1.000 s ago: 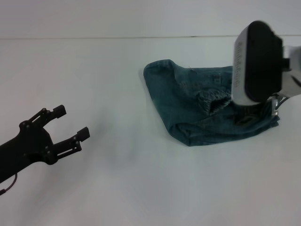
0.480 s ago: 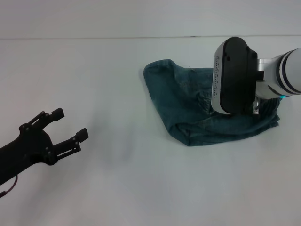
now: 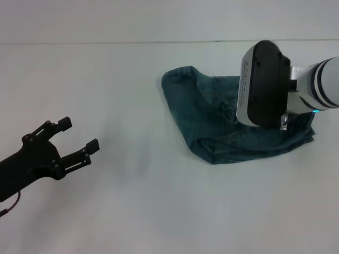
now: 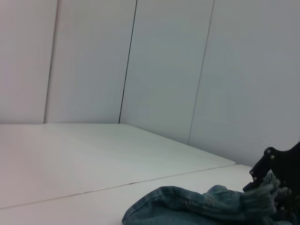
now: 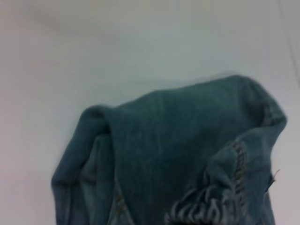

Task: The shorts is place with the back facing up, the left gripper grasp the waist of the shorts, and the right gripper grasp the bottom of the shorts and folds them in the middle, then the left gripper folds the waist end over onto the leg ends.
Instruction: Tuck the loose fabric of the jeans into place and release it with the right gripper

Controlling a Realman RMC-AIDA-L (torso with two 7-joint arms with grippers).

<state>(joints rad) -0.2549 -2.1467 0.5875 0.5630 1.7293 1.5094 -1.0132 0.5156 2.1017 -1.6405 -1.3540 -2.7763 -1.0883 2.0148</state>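
Observation:
Blue denim shorts (image 3: 206, 116) lie crumpled on the white table (image 3: 159, 211), right of centre. My right arm's wrist housing (image 3: 265, 84) hangs over their right half and hides the fingers in the head view. In the left wrist view my right gripper (image 4: 277, 187) shows as a dark shape, with a frayed leg hem (image 4: 260, 196) raised against it but not yet pinched, the gripper still closing. That same frayed hem (image 5: 206, 206) sits close under the right wrist camera, above the folded denim (image 5: 164, 150). My left gripper (image 3: 79, 133) is open low at the left, far from the shorts.
The table's far edge meets a pale panelled wall (image 4: 140, 61). Bare white tabletop lies between my left gripper and the shorts.
My right arm moved left over the shorts and now covers the raised frayed hem in the head view. My left gripper shifted slightly and stays open.

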